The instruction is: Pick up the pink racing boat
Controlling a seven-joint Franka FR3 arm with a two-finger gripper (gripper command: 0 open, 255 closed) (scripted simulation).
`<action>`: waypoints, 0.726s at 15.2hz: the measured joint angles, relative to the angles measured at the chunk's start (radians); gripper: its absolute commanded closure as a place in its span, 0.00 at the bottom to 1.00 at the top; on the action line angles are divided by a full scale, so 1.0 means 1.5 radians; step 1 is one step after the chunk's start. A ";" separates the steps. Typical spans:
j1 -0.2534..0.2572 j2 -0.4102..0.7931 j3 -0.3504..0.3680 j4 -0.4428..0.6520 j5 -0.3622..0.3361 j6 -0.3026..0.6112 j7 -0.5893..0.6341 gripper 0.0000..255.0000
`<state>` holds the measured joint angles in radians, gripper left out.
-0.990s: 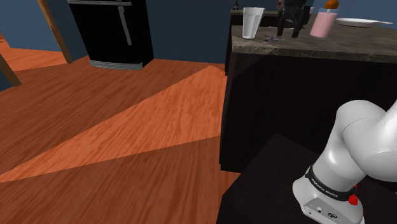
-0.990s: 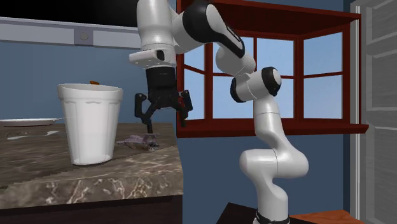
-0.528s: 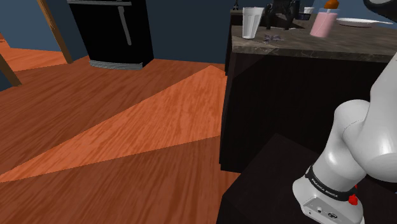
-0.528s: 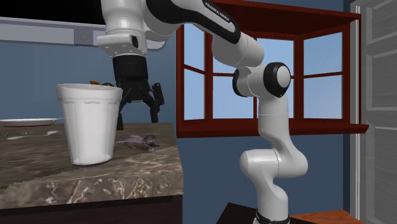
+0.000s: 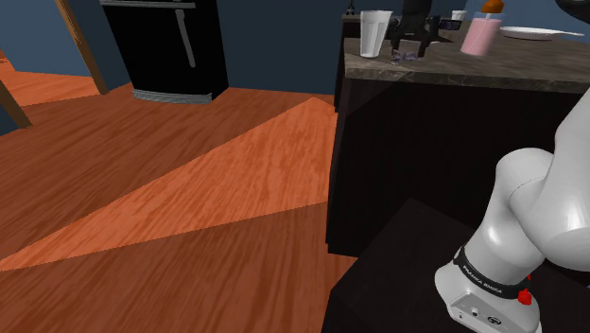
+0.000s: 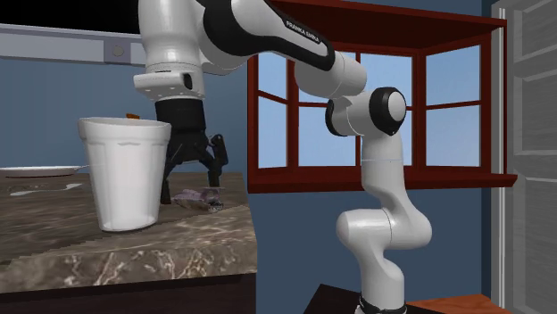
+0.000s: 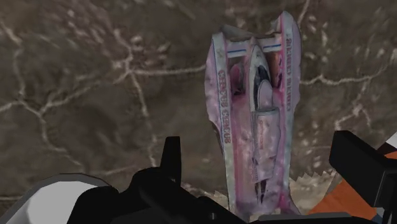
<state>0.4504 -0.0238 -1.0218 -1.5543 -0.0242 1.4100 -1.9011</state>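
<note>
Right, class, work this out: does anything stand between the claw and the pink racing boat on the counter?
Nothing visible does. The open claw hangs above the pink racing boat, which lies bare on the marbled counter, below the gap between the fingers. The white cup stands off to one side, clear of the path.

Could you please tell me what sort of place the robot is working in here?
Most likely a home kitchen: a tall black refrigerator stands on the reddish wooden floor, and a dark marbled stone countertop carries a white cup and a white plate.
</note>
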 measured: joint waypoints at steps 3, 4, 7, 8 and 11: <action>0.000 0.000 0.000 -0.002 0.000 0.002 0.000 1.00; 0.000 0.000 0.000 -0.002 0.000 0.002 0.000 1.00; 0.000 0.000 0.000 -0.002 0.000 0.002 0.000 1.00; 0.000 0.000 0.000 -0.002 0.000 0.002 0.000 1.00; -0.001 0.002 -0.001 0.003 0.002 -0.002 -0.002 1.00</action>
<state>0.4494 -0.0204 -1.0233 -1.5499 -0.0219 1.4075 -1.9040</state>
